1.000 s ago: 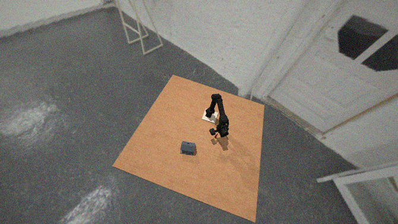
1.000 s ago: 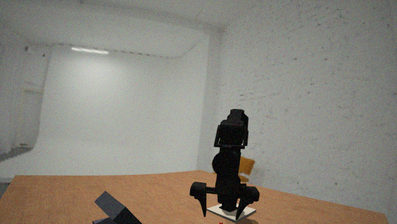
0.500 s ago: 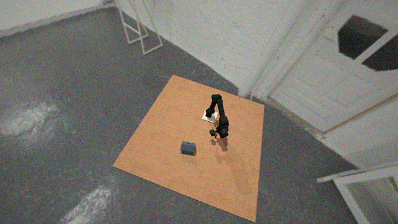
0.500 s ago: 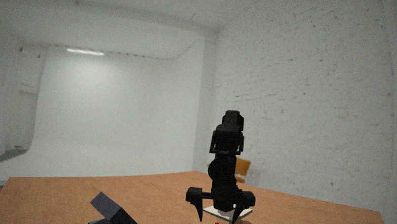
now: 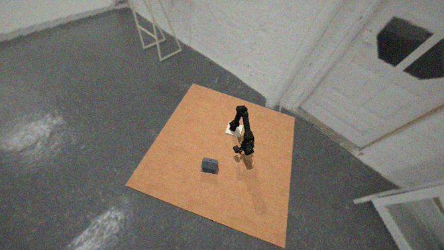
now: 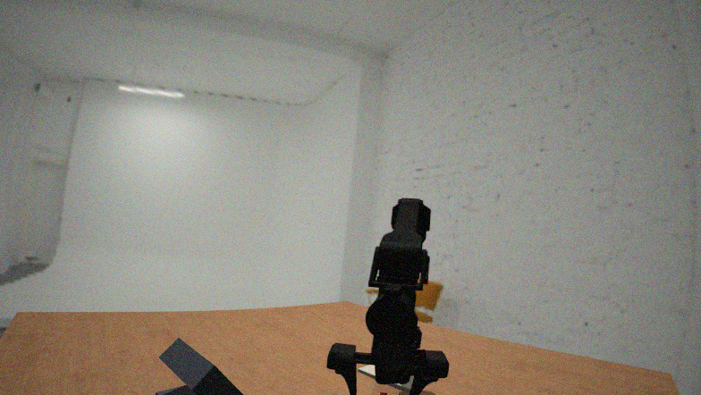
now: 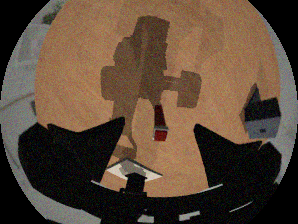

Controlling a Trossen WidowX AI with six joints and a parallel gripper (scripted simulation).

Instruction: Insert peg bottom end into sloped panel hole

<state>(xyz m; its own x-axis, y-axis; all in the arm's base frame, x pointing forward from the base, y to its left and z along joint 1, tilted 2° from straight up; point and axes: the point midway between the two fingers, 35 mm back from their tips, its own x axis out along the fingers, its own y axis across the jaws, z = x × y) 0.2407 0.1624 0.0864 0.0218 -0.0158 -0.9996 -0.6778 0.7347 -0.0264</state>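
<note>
So the red peg point(image 5: 241, 151) point(image 6: 383, 393) point(image 7: 160, 123), a blocky stick with flat sides, stands on the smooth tan table point(image 5: 186, 139) point(image 6: 97, 343) point(image 7: 225, 65). The black claw point(image 5: 241, 150) point(image 6: 382, 388) point(image 7: 161, 124) is spread wide, its 2 fingers holding nothing. In the wrist view, the blue-gray sloped block point(image 5: 209, 166) point(image 6: 189, 360) point(image 7: 262, 125) with 1 dark hole sits at 3 o'clock from the peg, the flat white plate point(image 5: 238, 133) point(image 6: 367, 368) point(image 7: 119, 171) at 7.

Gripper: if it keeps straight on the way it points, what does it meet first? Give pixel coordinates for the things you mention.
Probably the red peg point(image 5: 240, 151) point(image 6: 383, 393) point(image 7: 160, 131), which shows between the open fingers of the gripper point(image 7: 161, 124) in the wrist view. Depth is unclear, so a slight miss onto the table point(image 5: 177, 156) point(image 6: 122, 338) point(image 7: 225, 65) is possible.
</note>
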